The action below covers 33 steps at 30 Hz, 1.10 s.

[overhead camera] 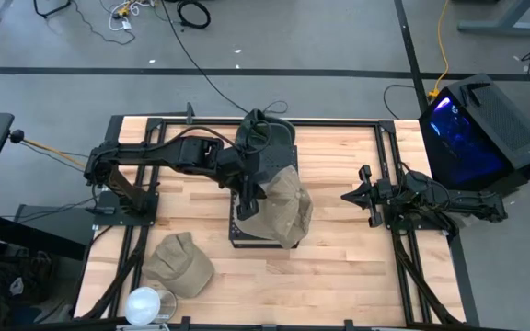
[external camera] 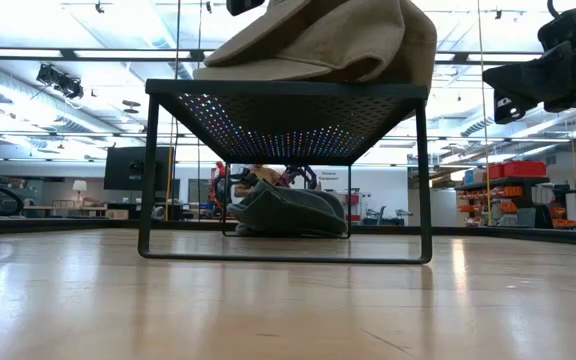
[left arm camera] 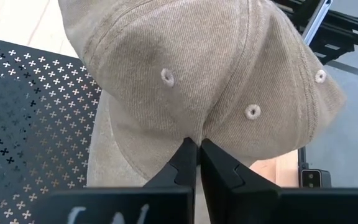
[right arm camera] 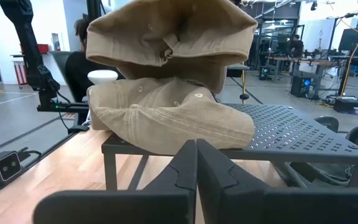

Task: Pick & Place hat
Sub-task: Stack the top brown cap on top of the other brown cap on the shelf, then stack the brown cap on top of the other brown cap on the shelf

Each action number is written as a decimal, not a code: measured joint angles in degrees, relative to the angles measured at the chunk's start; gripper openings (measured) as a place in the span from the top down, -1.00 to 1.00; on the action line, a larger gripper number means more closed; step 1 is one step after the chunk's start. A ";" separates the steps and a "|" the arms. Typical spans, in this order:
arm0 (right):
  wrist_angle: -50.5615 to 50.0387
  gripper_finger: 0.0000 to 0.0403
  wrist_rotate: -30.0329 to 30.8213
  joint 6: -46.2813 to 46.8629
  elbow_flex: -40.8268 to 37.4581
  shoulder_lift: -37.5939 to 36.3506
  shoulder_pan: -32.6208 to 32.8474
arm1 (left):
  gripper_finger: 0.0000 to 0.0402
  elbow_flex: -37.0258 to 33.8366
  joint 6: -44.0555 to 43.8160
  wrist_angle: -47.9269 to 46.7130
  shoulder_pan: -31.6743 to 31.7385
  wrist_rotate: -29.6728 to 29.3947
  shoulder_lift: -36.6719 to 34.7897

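Note:
A black perforated stand [overhead camera: 247,241] sits mid-table. One tan hat [right arm camera: 166,118] lies on its top. A second tan hat [right arm camera: 166,31] is held up over the first by my left gripper [overhead camera: 247,204], which reaches in from the table's left and is shut on it. A third tan hat [overhead camera: 180,262] lies on the table near the front left. My right gripper [right arm camera: 196,155] is shut on nothing and waits at the table's right [overhead camera: 352,196], pointing level at the stand. My left gripper pinches a fold of the upper hat's crown cloth [left arm camera: 194,127] between its two fingertips [left arm camera: 182,162], beside a seam and under two eyelets. The fingers slant down from the table's left. The hat is raised and crumpled, and its lower part meets the hat under it [right arm camera: 197,81].
A dark grey cloth thing [external camera: 283,210] lies on the table beyond the stand's far side. A white round object [overhead camera: 143,305] stands at the front left corner. Bare wood lies along the front [overhead camera: 339,285] and between the stand and the right arm.

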 joint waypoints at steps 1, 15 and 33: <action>0.00 0.96 0.02 0.00 0.00 0.00 0.00 | 0.92 0.00 0.01 0.00 0.00 0.00 0.00; 0.00 0.96 0.02 0.01 0.00 0.00 -0.01 | 0.78 0.00 1.97 0.37 0.02 -0.63 0.02; 0.00 0.96 0.01 0.00 0.00 0.00 0.00 | 0.26 0.00 2.63 -0.07 0.02 -1.79 -0.09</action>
